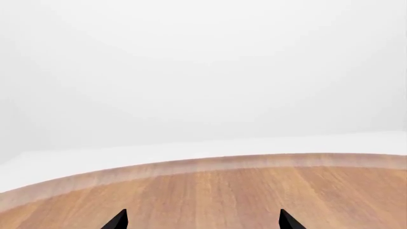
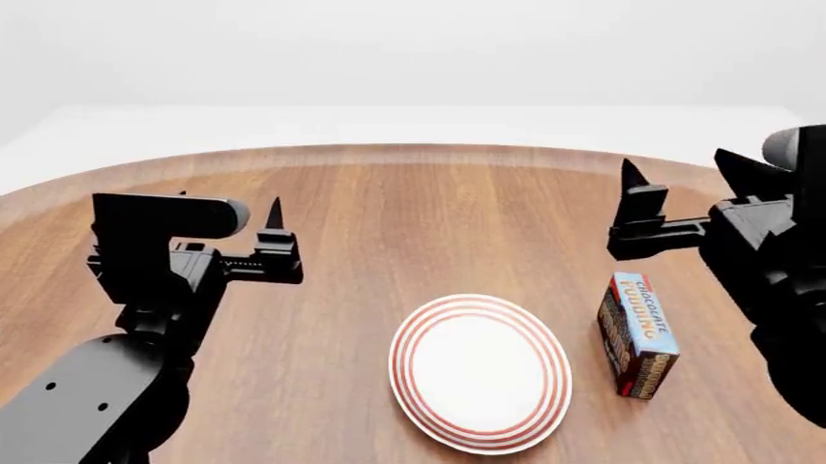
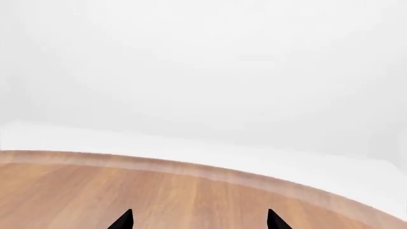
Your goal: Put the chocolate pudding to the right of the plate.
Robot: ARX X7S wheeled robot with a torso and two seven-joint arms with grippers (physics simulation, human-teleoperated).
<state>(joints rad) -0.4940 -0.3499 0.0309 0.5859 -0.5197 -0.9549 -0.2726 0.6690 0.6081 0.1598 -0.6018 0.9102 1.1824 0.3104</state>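
The chocolate pudding (image 2: 639,333) is a small carton with a light-blue lettered top and dark brown sides. It lies on the wooden table just right of the plate (image 2: 408,360), a round white plate with red rings, with a small gap between them. My right gripper (image 2: 684,172) is open and empty, raised above the table just beyond the carton. My left gripper (image 2: 226,215) is open and empty, raised over the table's left part, well left of the plate. Each wrist view shows only two spread black fingertips, the left gripper (image 1: 203,222) and the right gripper (image 3: 199,220), over bare wood.
The round wooden table (image 2: 427,213) has a curved far edge (image 2: 413,150), also seen in both wrist views. Beyond it lie a white floor and wall. Both dark arms fill the lower corners of the head view.
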